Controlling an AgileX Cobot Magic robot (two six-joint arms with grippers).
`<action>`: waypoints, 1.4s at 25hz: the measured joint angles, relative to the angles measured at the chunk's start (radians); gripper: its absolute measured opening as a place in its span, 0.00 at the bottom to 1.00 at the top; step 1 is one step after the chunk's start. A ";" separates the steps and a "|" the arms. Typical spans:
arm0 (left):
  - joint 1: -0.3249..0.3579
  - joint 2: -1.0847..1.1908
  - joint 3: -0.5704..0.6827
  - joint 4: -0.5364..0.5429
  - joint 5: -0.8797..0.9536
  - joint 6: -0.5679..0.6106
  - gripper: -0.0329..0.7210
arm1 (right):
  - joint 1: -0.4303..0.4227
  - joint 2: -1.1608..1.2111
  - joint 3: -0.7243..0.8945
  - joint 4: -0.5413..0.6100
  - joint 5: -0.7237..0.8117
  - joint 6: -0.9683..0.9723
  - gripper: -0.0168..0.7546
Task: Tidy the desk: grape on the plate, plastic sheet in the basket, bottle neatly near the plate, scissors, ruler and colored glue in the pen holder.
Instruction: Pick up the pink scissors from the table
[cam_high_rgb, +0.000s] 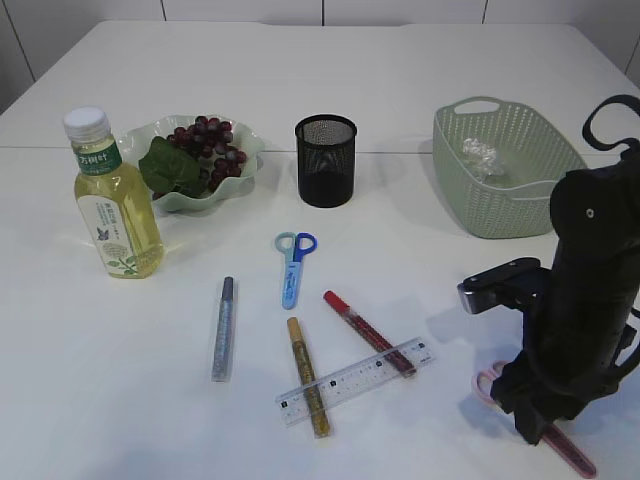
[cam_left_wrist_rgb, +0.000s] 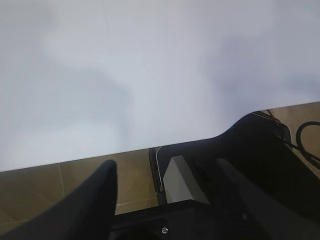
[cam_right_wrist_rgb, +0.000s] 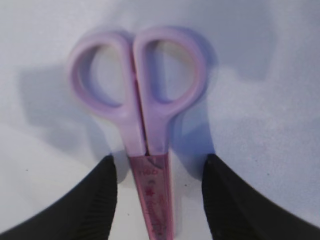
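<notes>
Pink scissors (cam_right_wrist_rgb: 145, 115) lie flat on the white table, between the fingers of my open right gripper (cam_right_wrist_rgb: 161, 161), which touch nothing. From outside, that gripper (cam_high_rgb: 535, 430) points down over the pink scissors (cam_high_rgb: 575, 458) at the front right. Blue scissors (cam_high_rgb: 293, 265), a clear ruler (cam_high_rgb: 355, 380) and silver (cam_high_rgb: 223, 328), gold (cam_high_rgb: 305, 375) and red (cam_high_rgb: 360, 325) glue pens lie mid-table. The grape bunch (cam_high_rgb: 212, 145) rests on the green plate (cam_high_rgb: 250, 150), with the bottle (cam_high_rgb: 112, 200) beside it. The plastic sheet (cam_high_rgb: 480, 157) is in the basket (cam_high_rgb: 505, 215). The left gripper (cam_left_wrist_rgb: 167, 167) is open and empty.
The black mesh pen holder (cam_high_rgb: 325, 160) stands upright behind the blue scissors. The ruler lies across the gold and red pens. The left wrist view shows bare table, its edge (cam_left_wrist_rgb: 125, 150) and the floor below.
</notes>
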 joint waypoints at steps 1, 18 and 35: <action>0.000 0.000 0.000 0.001 0.000 0.000 0.62 | 0.000 0.000 0.000 0.000 0.000 0.000 0.59; 0.000 0.000 0.000 0.005 0.000 0.000 0.62 | 0.000 0.000 0.000 -0.002 -0.017 0.000 0.57; 0.000 0.000 0.000 0.006 0.000 0.002 0.62 | 0.000 0.000 0.000 -0.034 -0.070 0.000 0.57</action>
